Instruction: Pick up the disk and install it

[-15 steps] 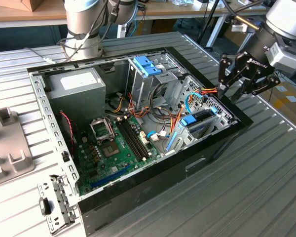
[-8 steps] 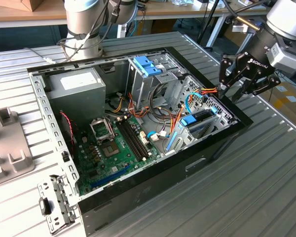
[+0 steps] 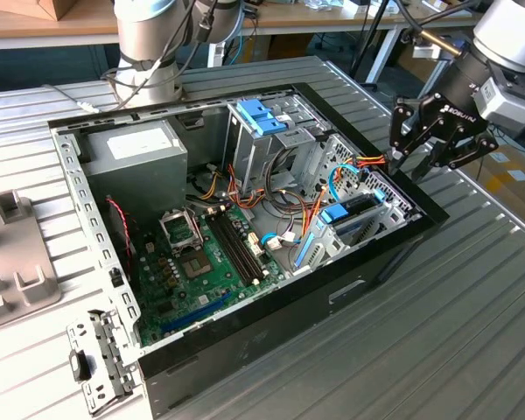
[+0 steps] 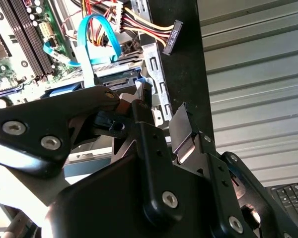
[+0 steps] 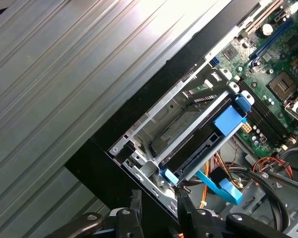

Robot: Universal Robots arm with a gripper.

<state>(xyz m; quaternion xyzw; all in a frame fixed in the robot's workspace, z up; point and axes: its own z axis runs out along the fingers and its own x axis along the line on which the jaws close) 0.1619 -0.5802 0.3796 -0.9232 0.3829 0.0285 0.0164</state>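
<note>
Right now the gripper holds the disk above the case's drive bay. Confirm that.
Wrong: the gripper holds nothing. The exterior view shows its fingers open and empty above the case edge; the disk sits in the drive bay already, as the first wrist view shows.

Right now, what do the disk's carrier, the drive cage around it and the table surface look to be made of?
The disk: a dark flat body in a bright blue carrier, which looks like moulded plastic with a smooth matte finish. The drive cage: bare grey sheet metal, thin and folded, with punched holes. The table: ribbed silvery metal, likely aluminium, with a dull sheen. The gripper hovers beside the case, holding nothing.
</note>
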